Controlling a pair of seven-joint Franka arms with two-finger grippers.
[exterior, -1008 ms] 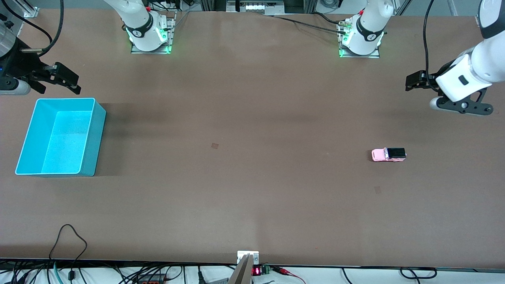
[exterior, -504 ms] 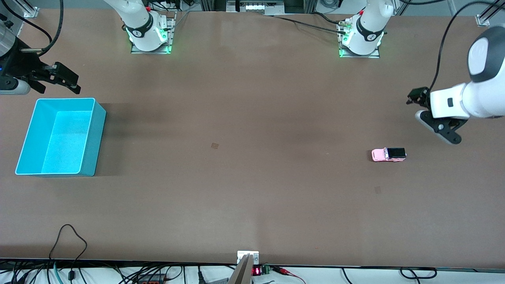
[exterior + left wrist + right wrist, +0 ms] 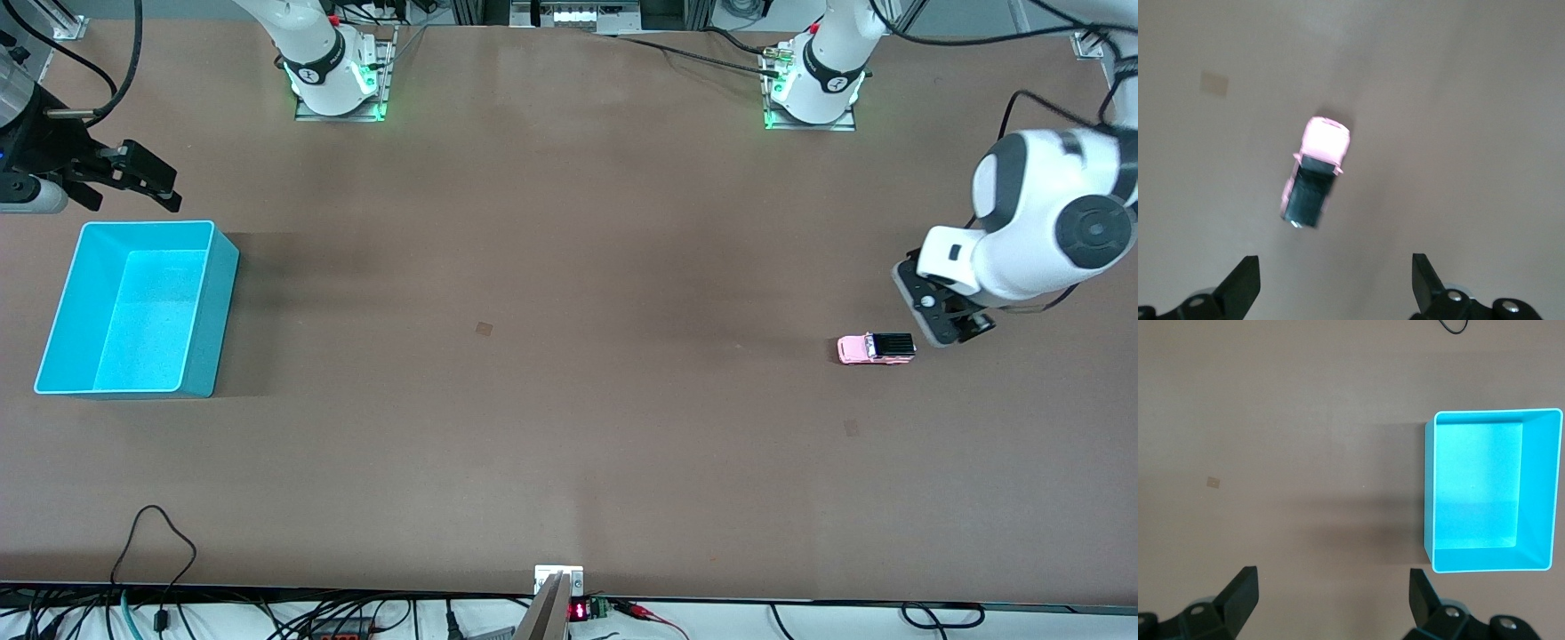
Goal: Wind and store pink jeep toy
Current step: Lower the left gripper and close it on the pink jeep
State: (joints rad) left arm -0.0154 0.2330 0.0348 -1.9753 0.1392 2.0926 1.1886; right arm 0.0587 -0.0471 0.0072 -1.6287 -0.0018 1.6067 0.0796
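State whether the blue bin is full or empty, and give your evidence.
Empty. The blue bin shows only its bare floor in the right wrist view; the toy car sits on the table.

pink jeep toy [image 3: 875,348]: was pale pink on the body, with a black ribbed roof
bin [image 3: 135,308]: was bright cyan all over, paler on the inner floor
table [image 3: 569,427]: was plain matte brown, with a small darker square patch near its middle
arms: were white, with black joints
arm bases: glowed green at the rims
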